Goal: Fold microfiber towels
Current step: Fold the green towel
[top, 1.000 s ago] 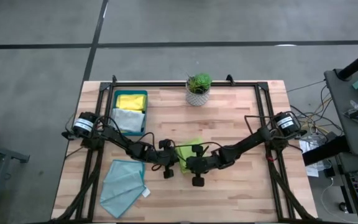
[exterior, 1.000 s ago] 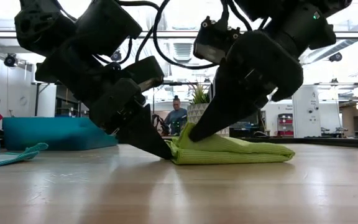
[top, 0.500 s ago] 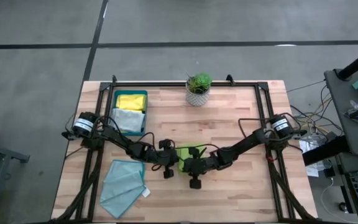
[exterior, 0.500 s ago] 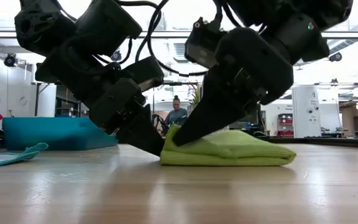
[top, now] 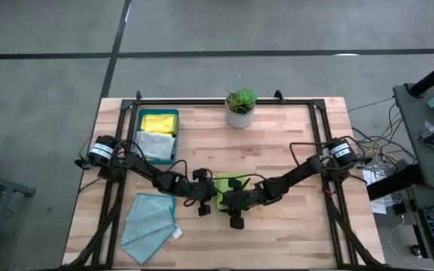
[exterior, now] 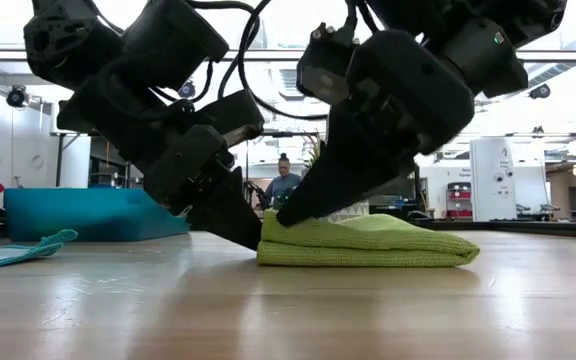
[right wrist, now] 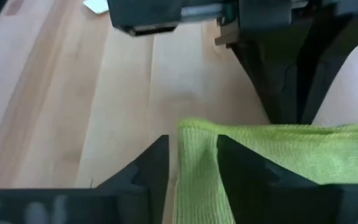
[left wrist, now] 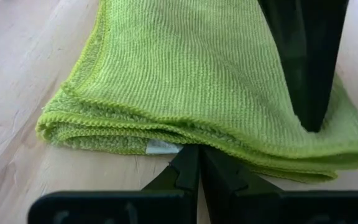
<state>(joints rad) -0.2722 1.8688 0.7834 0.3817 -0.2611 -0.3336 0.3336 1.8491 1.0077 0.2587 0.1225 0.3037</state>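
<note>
A lime green towel (top: 229, 188) lies folded in several layers at the table's middle, a white tag (left wrist: 162, 147) showing at its edge. My left gripper (left wrist: 194, 158) is shut, its tips at that edge at table height. My right gripper (right wrist: 193, 149) comes slanting down from the right. Its fingers stand apart over the towel's left end (exterior: 273, 225), with a strip of the top layer between them. My left gripper's shut fingertips (left wrist: 188, 163) meet the towel's layered edge (left wrist: 185, 142) beside the white tag, slanting down from the table's left. Whether they hold a layer I cannot tell. My right gripper's fingertips (exterior: 286, 212) rest on the top layer near its left edge (right wrist: 194, 134), slanting down from the right. The towel lies on the table.
A dark teal tray (top: 174, 113) at the back left holds a yellow towel (top: 158, 122) and a pale grey towel (top: 155, 144). A light teal towel (top: 149, 218) lies spread at the front left. A potted plant (top: 239, 105) stands at the far edge. A person sits in the room behind.
My right gripper has carried the towel's upper layer toward the table's left, up to my left gripper, and has tipped further down. The towel's left end, raised at the fingers half a second ago, is still raised, and the towel is squarer and more compact.
</note>
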